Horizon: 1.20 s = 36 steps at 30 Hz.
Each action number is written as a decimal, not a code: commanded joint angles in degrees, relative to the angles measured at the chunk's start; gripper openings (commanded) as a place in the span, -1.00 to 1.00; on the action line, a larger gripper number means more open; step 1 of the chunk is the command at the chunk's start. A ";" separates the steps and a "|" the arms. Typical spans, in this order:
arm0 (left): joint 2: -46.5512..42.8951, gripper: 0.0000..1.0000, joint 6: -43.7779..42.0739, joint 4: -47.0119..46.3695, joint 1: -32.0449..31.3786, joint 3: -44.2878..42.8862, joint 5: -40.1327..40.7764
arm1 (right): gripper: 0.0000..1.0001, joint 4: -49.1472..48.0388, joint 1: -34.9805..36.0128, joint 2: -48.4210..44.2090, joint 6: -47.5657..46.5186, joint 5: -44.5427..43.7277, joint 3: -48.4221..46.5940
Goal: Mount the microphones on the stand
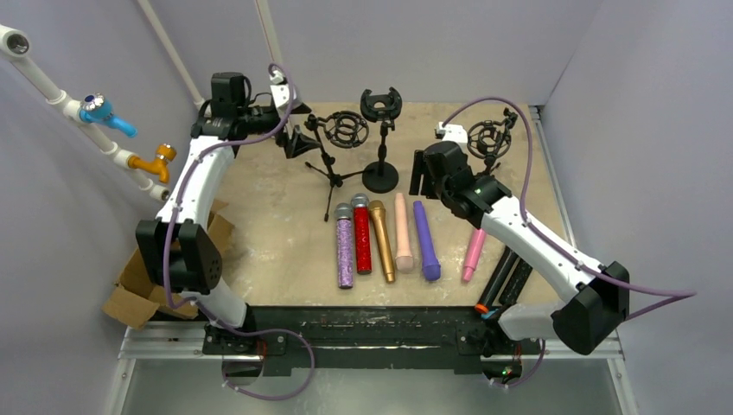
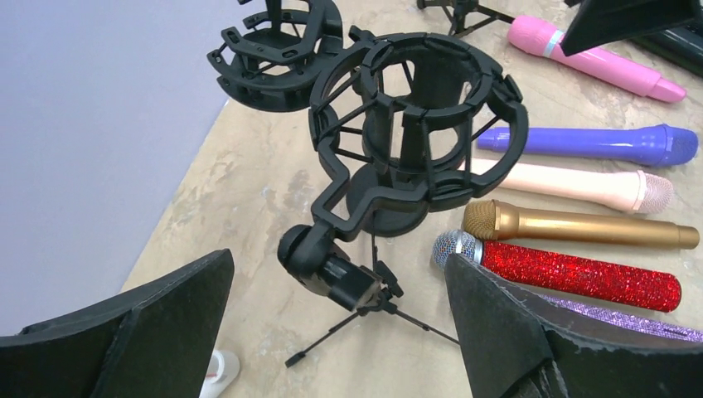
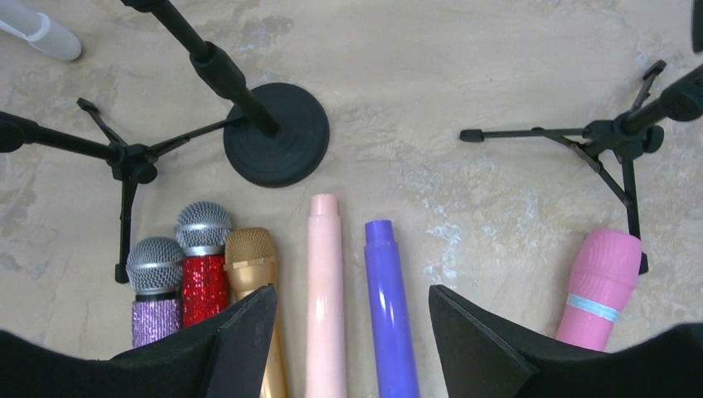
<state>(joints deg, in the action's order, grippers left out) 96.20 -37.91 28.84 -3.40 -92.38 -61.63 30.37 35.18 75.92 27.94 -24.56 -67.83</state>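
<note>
Several microphones lie side by side on the table: glittery purple (image 1: 345, 251), glittery red (image 1: 361, 235), gold (image 1: 381, 240), peach (image 1: 404, 232), plain purple (image 1: 425, 240) and pink (image 1: 474, 254). Behind them stand a tripod stand with a shock mount (image 1: 346, 130), a round-base stand (image 1: 381, 175) with a clip, and a second tripod stand (image 1: 490, 137). My left gripper (image 2: 340, 332) is open, empty, just short of the shock mount (image 2: 419, 124). My right gripper (image 3: 352, 332) hangs open over the peach (image 3: 325, 290) and purple (image 3: 388, 307) microphones, holding nothing.
Black microphones (image 1: 506, 278) lie at the front right beside the right arm. A cardboard box (image 1: 151, 277) sits off the table's left edge, under pipes with taps (image 1: 108, 112). A small white tube (image 3: 41, 33) lies at the back. Grey walls close in three sides.
</note>
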 commanded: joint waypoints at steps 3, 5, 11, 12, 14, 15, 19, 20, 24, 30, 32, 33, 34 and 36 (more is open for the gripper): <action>-5.56 1.00 7.16 -10.51 -2.75 7.09 8.20 | 0.42 0.99 -0.23 -4.81 2.91 -0.64 3.61; -4.59 0.99 6.89 -10.86 -3.49 7.11 8.66 | 0.42 0.84 -0.21 -5.14 3.37 -0.27 4.01; -1.13 0.66 9.31 -15.29 -3.88 5.64 9.43 | 0.39 0.93 -0.25 -5.87 3.45 -0.10 4.24; -0.78 0.56 9.61 -16.04 -3.85 5.70 9.42 | 0.39 0.78 -0.20 -6.06 3.39 -0.06 4.28; -0.30 0.34 10.52 -17.64 -3.90 5.72 9.02 | 0.38 0.45 -0.23 -6.29 3.14 0.03 4.32; -0.17 0.15 10.57 -18.12 -3.90 5.74 8.91 | 0.37 0.38 -0.21 -6.31 3.09 0.08 4.29; -0.83 -0.61 8.88 -17.72 -3.81 5.02 9.02 | 0.35 0.12 -0.28 -5.99 2.91 0.44 4.37; -1.20 -0.80 7.72 -15.96 -3.81 4.41 9.60 | 0.35 0.03 -0.21 -5.90 2.91 0.51 4.38; -2.01 -0.92 4.93 -11.43 -3.72 1.78 12.10 | 0.34 -0.40 -0.28 -5.31 2.82 0.88 4.46; -2.69 -0.92 3.27 -4.65 -3.39 -0.80 16.15 | 0.34 -0.81 -0.27 -4.87 2.78 1.35 4.38; -3.45 -0.93 3.82 -4.13 -2.81 -0.68 17.04 | 0.34 -0.77 -0.24 -4.63 2.66 1.44 4.38; -3.73 -0.94 3.88 -3.55 -2.40 -0.81 17.04 | 0.34 -0.80 -0.20 -4.56 2.64 1.44 4.38; -4.07 -0.94 3.87 -2.77 -2.02 -1.05 16.95 | 0.34 -0.84 -0.16 -4.57 2.64 1.46 4.45; -4.89 -0.96 3.51 -1.85 -1.43 -0.87 17.23 | 0.34 -1.01 -0.20 -4.55 2.64 1.52 4.55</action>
<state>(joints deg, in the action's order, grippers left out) 95.92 -33.10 25.43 -6.44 -90.28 -44.86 31.22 35.18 71.88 30.44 -23.16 -63.51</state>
